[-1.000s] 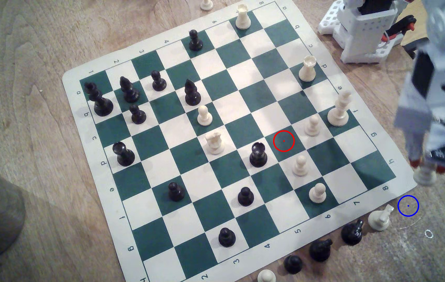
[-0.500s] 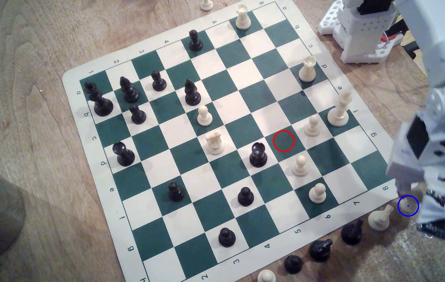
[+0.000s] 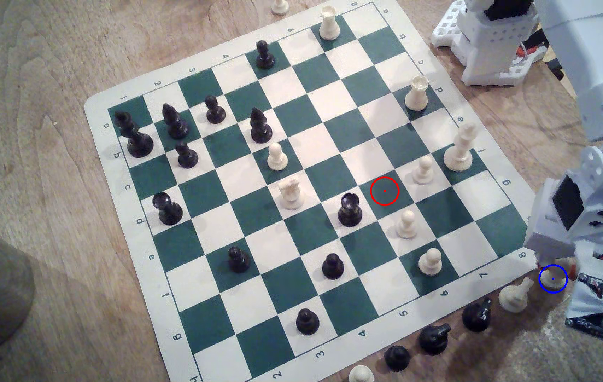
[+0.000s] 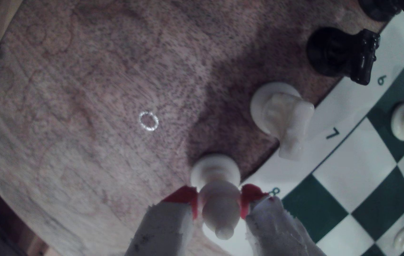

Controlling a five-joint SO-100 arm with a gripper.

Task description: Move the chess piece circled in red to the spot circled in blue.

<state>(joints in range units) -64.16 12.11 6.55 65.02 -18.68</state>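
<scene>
Bishop (image 4: 218, 209) clamped in closed jaws, base on the desk (image 3: 54, 55) inside the blue ring (image 3: 553, 278) at the exterior view's right; only release remains.

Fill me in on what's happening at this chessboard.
The robot arm's gripper holds a white bishop by its head, its red-tipped fingers on either side. The bishop's base sits inside the blue ring on the bare wood, just off the board's corner. The red ring marks a vacant green square.
</scene>
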